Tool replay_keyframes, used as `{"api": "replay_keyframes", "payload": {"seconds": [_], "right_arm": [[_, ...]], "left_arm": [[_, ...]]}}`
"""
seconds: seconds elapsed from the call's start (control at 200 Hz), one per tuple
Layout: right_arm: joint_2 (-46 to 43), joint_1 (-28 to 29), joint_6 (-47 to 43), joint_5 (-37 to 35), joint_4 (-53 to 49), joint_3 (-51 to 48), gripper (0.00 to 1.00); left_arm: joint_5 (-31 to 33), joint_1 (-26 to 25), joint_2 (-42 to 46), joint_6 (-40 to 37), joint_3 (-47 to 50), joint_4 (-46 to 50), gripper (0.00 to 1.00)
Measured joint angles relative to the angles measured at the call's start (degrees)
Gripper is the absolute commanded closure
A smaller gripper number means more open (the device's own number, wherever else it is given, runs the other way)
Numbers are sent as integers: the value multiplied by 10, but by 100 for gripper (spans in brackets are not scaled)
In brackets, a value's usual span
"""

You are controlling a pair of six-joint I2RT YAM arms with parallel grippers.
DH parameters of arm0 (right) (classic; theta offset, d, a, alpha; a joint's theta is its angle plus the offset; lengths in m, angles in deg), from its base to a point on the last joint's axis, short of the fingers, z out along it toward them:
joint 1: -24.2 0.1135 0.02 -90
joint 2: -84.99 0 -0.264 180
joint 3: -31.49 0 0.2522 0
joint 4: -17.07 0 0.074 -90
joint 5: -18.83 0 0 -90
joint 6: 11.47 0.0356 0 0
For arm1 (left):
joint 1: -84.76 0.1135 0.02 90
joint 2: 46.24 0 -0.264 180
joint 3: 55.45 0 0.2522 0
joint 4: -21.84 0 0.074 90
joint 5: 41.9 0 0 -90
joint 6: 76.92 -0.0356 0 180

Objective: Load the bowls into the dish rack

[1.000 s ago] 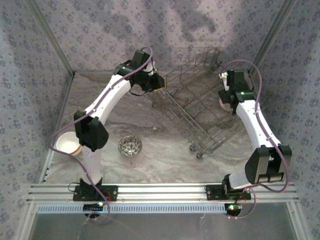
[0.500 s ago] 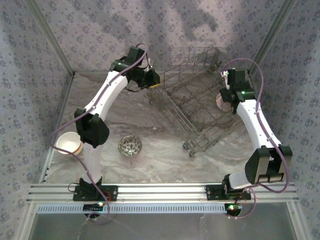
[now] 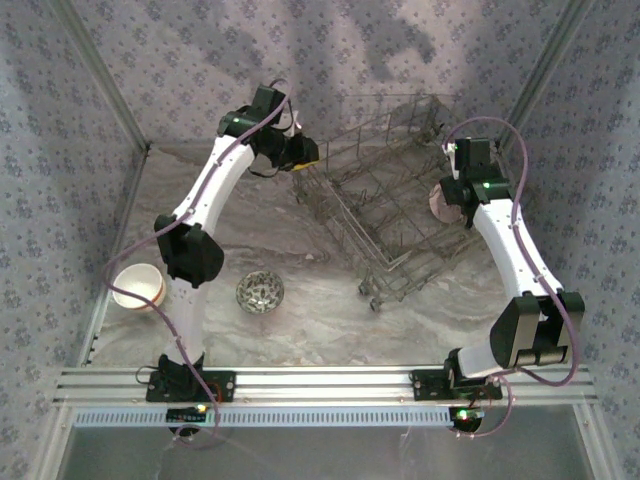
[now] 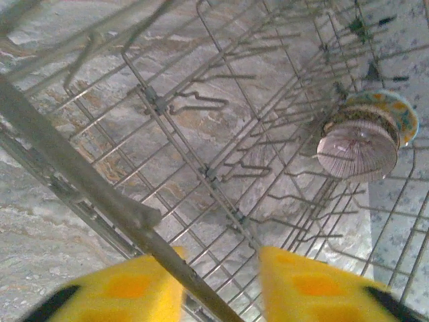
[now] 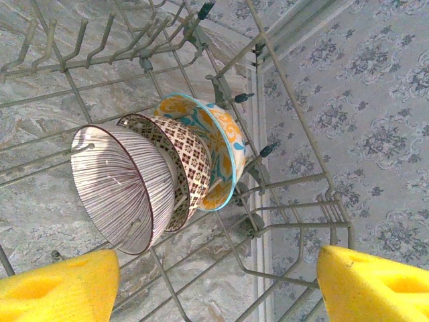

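Between loads, seemingly: left hand [image 4: 218,272] slack astride dish rack [image 4: 74,157] rim, right hand [image 5: 218,288] spread empty; next, fetching patterned bowl [image 3: 260,291].

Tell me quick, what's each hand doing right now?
Left hand: open, straddling a bar of the dish rack.
Right hand: open, holding nothing.

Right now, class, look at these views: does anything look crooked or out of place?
The dish rack sits askew, diagonal to the edges of the table, with the left pincer open astride its rim wire. Nothing looks spilled or broken.
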Motion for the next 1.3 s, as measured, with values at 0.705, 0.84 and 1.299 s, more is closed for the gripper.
{"api": "replay_keyframes", "payload": {"seconds": [0.705,0.84,1.299], "right_arm": [[66,-3,46,84,-44,129,21],[79,0,50,108,-58,152,21],[90,15,51,138,-70,171,21]], "left_arm": [[129,42,344,-23,349,-19,32],[147,87,409,-8,510,-5,34],[137,71,428,58,815,-9,38]]}}
